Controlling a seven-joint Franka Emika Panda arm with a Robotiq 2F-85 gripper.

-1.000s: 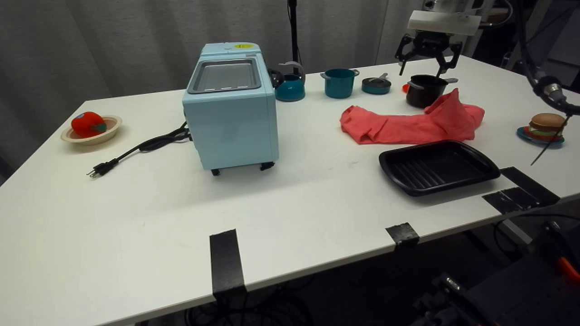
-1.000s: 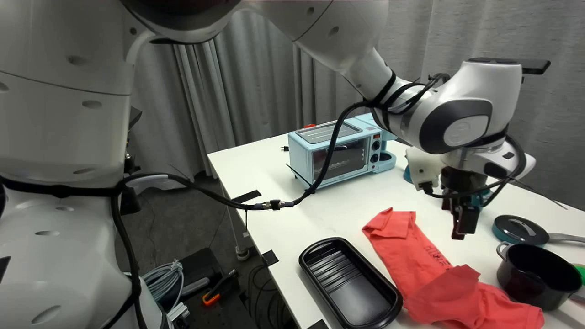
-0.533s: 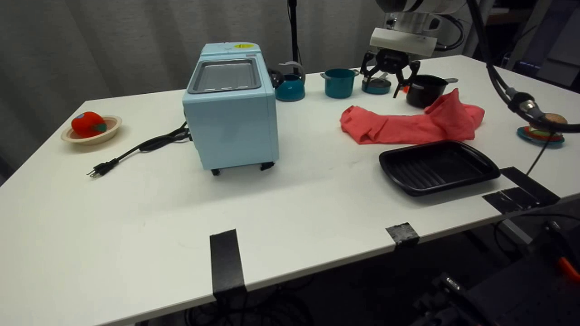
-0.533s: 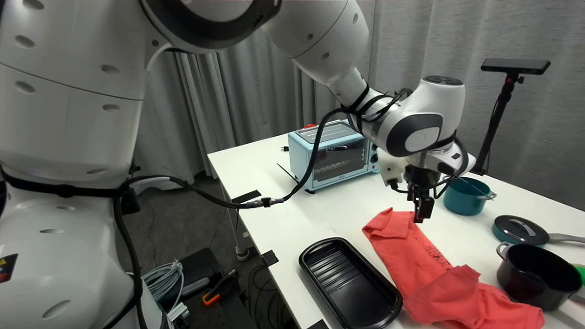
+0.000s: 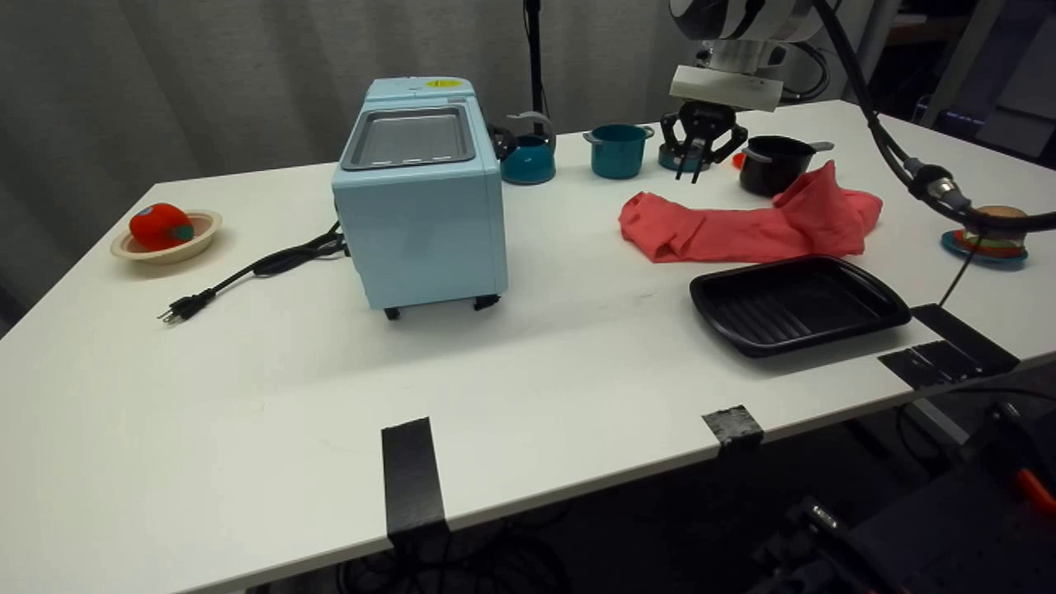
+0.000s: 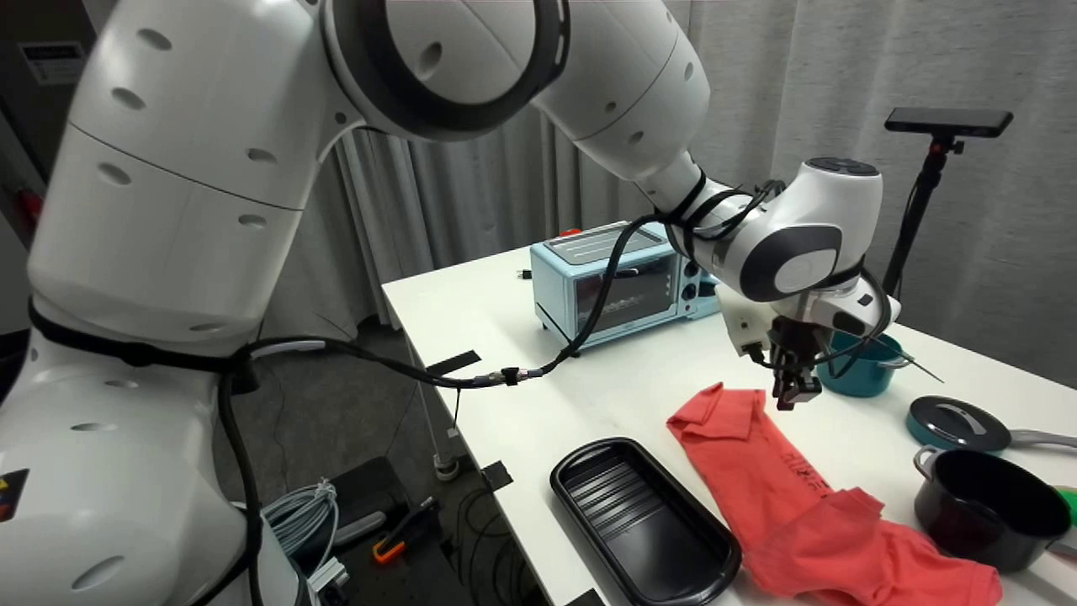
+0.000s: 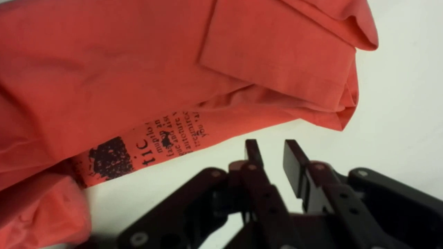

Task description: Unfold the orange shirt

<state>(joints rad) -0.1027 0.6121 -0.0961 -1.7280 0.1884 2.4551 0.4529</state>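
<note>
1. There's the orange shirt point(image 5: 734, 238), folded and rumpled on the white surface point(image 5: 577, 388), lying between the black tray point(image 5: 800, 309) and the black pot point(image 5: 767, 175) in both exterior views.
2. Over to the wrist view: dark lettering point(image 7: 114, 159) stands out large along the shirt's edge, partly covered by an upper layer; in an exterior view that print is just small marks.
3. Same wrist view, and the gripper point(image 7: 273, 152) has its fingertips a little apart, a slim gap between them, nothing held! They show against the white surface, just beside the shirt.
4. Look at the toaster oven point(image 5: 429, 235): plain blue flank in an exterior view, but glass door point(image 6: 627, 293) and knobs point(image 6: 691, 269) in an exterior view.
5. The lidded pan point(image 6: 955, 421) shows lid and handle in an exterior view; in an exterior view, the gripper blocks much of it.
6. In an exterior view, a red tomato point(image 5: 157, 227) sits in a beige bowl point(image 5: 128, 250), and a burger point(image 5: 1002, 245) on a teal plate point(image 5: 994, 260), partly behind a cable point(image 5: 1041, 223).
7. And the robot arm point(image 6: 623, 84): great white links across an exterior view, just the wrist end in an exterior view.
</note>
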